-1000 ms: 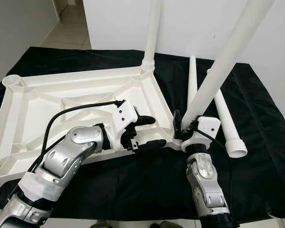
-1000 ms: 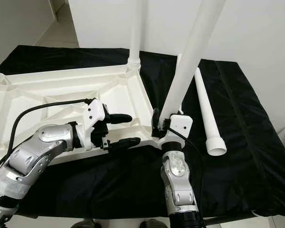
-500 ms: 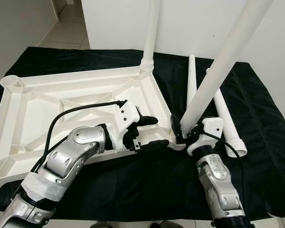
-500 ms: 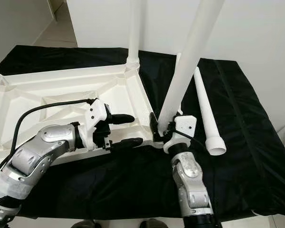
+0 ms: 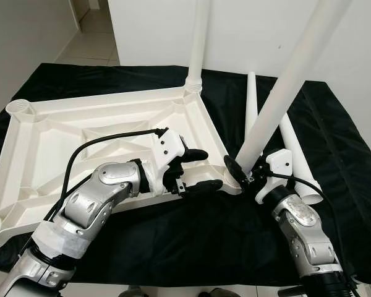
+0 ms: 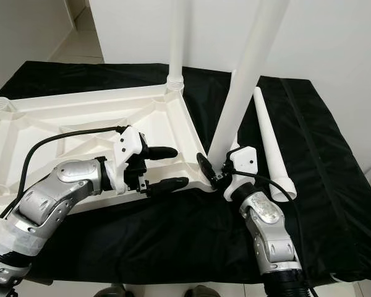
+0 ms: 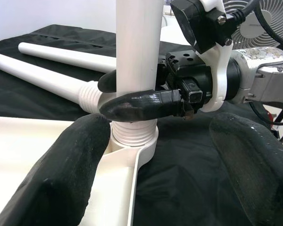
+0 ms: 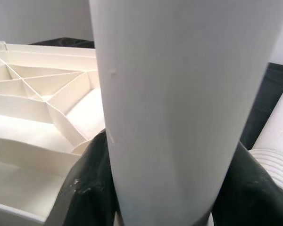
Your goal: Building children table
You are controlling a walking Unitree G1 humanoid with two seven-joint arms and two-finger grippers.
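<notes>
Smooth white plastic tabletop (image 5: 99, 133) and leg (image 5: 278, 99), matt black cloth (image 5: 191, 241) — silver metal arms.

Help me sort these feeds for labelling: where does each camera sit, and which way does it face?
Left and right eye views: on the head, looking down at the upturned tabletop; both arms show.
Left wrist view: on the left arm, looking along its open fingers toward the right gripper.
Right wrist view: on the right arm, close against the table leg.
All share that leg, gripped at the near corner socket.
</notes>
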